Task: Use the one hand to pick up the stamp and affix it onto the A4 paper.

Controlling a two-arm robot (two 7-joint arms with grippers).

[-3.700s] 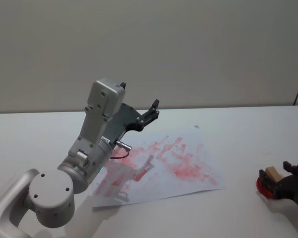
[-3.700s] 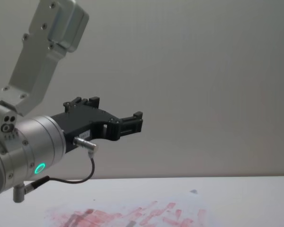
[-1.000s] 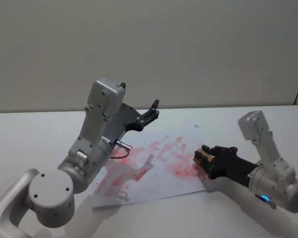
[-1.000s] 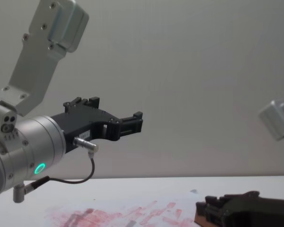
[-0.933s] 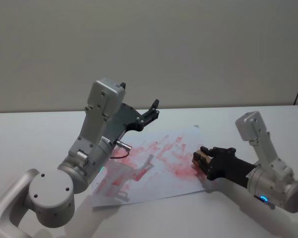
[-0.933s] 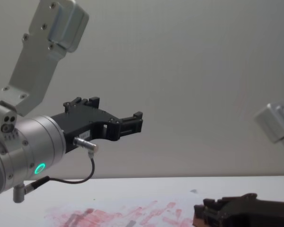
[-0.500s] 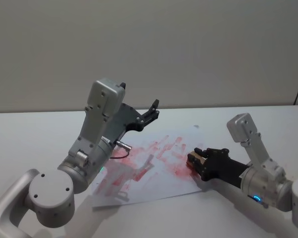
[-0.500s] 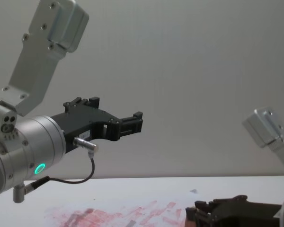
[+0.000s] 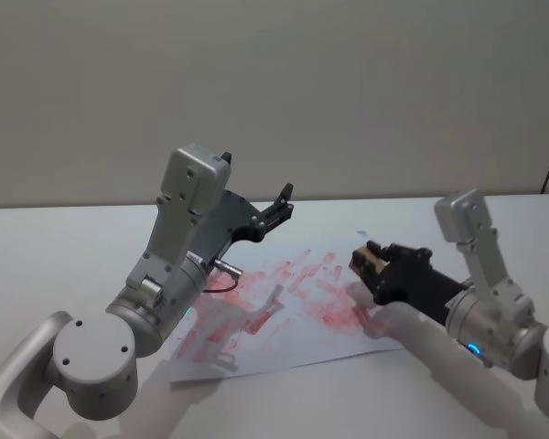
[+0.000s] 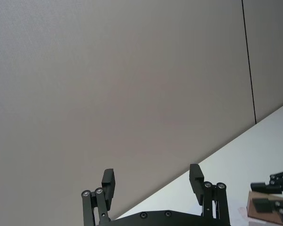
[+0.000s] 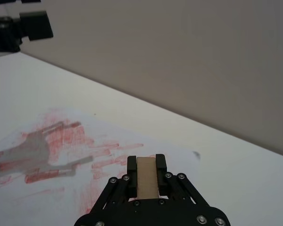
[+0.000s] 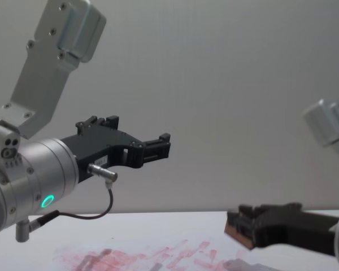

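We see left gripper parked high above left side of A4 paper, jaws spread, holding nothing. Paper lies flat on white worktop. Right gripper pinches stamp, which hangs above paper's right part, not touching it.

Found the right claw lifted into the air above the right part of the A4 paper, against a low position down on that red-smeared part half a second ago. Noted the stamp carried up with it, tilted, its underside now clear of the sheet in the chest view. Recorded also a shift from the near right edge of the bench, 3.7 seconds ago, to over the sheet.
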